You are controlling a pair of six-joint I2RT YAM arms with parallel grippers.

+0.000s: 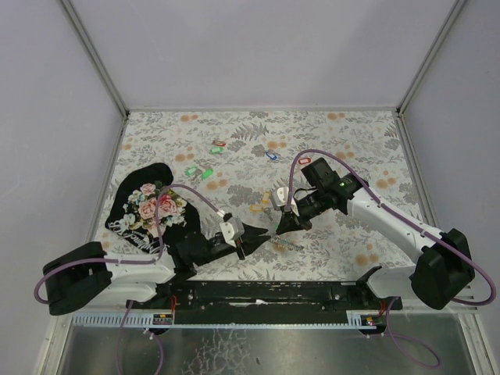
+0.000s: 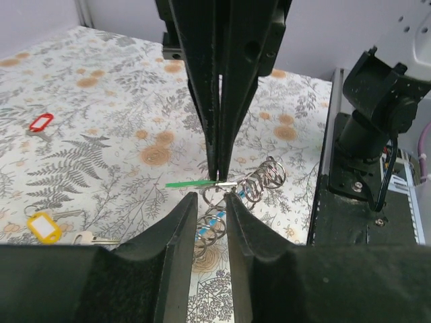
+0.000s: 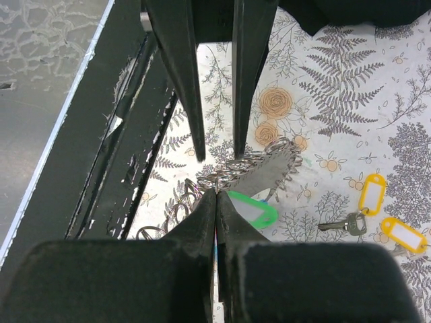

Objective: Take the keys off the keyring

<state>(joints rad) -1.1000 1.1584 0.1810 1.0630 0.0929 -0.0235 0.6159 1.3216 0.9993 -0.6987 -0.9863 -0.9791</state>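
The keyring (image 2: 266, 178) is a grey strap (image 3: 269, 168) strung with a coil of metal rings and one blue section. It is held up over the floral table near the front edge (image 1: 287, 244). The keys, a green tag (image 3: 254, 210) with a small metal piece, stick out sideways from it (image 2: 188, 184). My right gripper (image 3: 215, 194) comes down from above (image 2: 219, 176) and is shut on the tag's metal end. My left gripper (image 2: 211, 198) is closed to a narrow gap, and the coil of rings is just beyond its fingertips. In the right wrist view the left gripper (image 3: 219, 153) stands just above the coil.
Yellow-tagged keys (image 3: 372, 192) lie just behind the work spot (image 2: 44, 225). Red (image 1: 219, 144), green (image 1: 199, 172) and blue (image 1: 272, 155) tags lie farther back. A black floral cloth (image 1: 148, 207) is on the left. The black base rail (image 1: 266, 293) runs along the near edge.
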